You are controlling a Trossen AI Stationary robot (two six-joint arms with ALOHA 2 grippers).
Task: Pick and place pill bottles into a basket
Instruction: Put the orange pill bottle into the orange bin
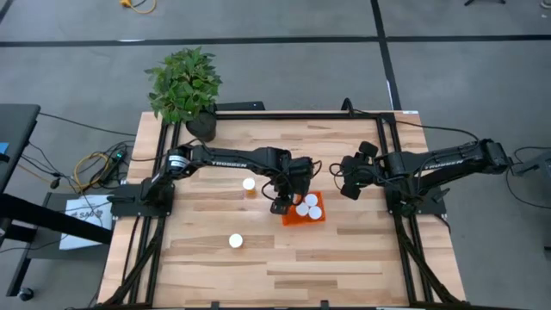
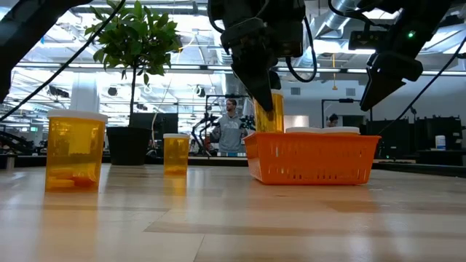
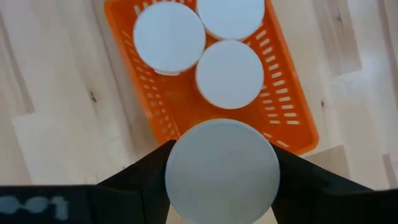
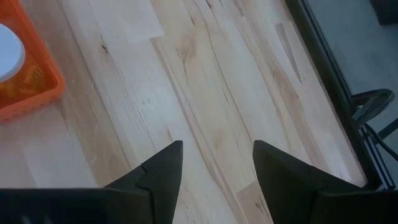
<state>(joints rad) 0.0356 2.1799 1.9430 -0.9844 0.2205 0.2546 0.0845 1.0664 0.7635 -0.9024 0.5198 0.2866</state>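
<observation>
Over the basket (image 3: 292,106) edge, left jaws clamping a pill bottle (image 3: 222,171), right jaws spread, empty

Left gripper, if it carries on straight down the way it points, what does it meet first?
Probably the basket floor: the left gripper holds a pill bottle above its free end, though depth is unclear.

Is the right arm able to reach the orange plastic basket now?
Probably yes: the right gripper hangs open beside the orange plastic basket, with bare wooden table between. But the left gripper holds a white-capped pill bottle over its near end.
</observation>
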